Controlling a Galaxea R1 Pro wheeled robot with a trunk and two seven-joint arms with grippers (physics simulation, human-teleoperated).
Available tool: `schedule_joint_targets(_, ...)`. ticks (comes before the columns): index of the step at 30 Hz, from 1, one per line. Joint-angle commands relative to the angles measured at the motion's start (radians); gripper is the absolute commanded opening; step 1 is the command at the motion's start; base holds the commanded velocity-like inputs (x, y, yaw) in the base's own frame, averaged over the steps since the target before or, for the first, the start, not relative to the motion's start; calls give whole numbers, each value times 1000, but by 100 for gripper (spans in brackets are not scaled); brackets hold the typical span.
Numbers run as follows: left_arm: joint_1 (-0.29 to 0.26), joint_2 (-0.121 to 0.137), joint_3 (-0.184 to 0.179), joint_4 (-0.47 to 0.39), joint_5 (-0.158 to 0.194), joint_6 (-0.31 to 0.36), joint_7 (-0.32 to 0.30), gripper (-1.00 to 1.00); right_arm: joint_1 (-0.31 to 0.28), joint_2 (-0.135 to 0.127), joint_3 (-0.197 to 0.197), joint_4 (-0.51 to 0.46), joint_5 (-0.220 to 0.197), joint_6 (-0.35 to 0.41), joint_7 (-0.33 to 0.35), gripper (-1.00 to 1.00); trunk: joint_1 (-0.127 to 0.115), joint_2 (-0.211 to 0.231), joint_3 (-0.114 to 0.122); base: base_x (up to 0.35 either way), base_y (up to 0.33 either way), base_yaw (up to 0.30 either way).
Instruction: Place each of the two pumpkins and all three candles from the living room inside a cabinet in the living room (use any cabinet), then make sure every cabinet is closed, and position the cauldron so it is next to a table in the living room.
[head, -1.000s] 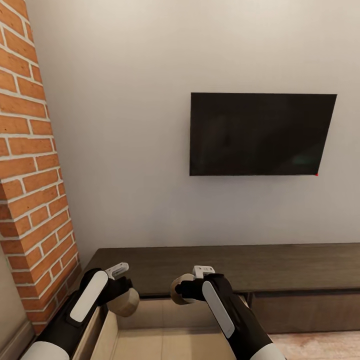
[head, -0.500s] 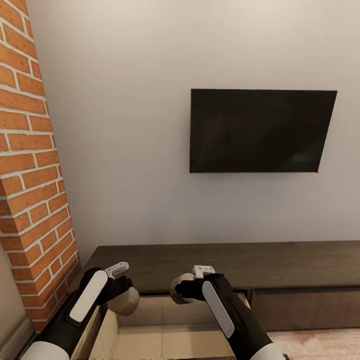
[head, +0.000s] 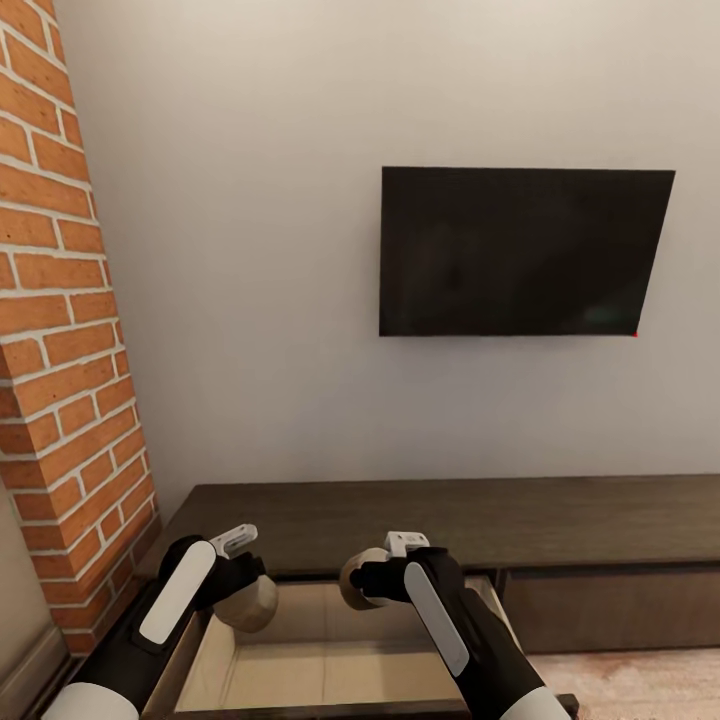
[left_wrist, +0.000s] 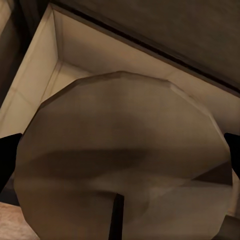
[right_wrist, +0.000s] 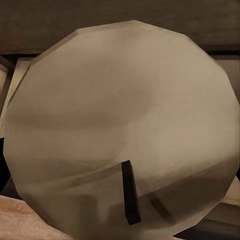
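A round beige candle (head: 250, 607) with a short black wick (left_wrist: 116, 216) sits in my left gripper (head: 243, 585), which is shut on it. My right gripper (head: 368, 580) is shut on a second beige candle (head: 352, 582), whose wick (right_wrist: 130, 199) is also black. Both candles hang above the open drawer (head: 320, 672) of the long dark-brown cabinet (head: 470, 520). The left wrist view has its candle (left_wrist: 125, 155) over the drawer's pale inside (left_wrist: 75, 57), near a back corner. In the right wrist view, the other candle (right_wrist: 125, 115) hides most of the cabinet front.
A brick column (head: 60, 380) rises at the left, close to the drawer's left side. A black TV (head: 520, 250) hangs on the white wall above the cabinet. The cabinet's right drawer front (head: 610, 600) is shut. Pale wooden floor (head: 640, 690) lies at the lower right.
The whole view has shifted: the TV and cabinet sit higher in the picture and more of the open drawer shows. Both arms and their candles keep their places in the frame.
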Motion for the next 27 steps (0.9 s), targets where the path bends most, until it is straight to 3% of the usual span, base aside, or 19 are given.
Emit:
schedule_joint_targets(1, -1, 1, -3, -1, 10, -1, 10, -100, -1, 0, 1, -1, -11, 1, -10, -100, 4, -8, -4, 0, 0, 0)
schedule_joint_targets(27, -1, 1, -2, -4, 10, -1, 10, -100, -1, 3, 9, 8, -1, 2, -32, -100, 103, -190, -86, 0, 0, 0)
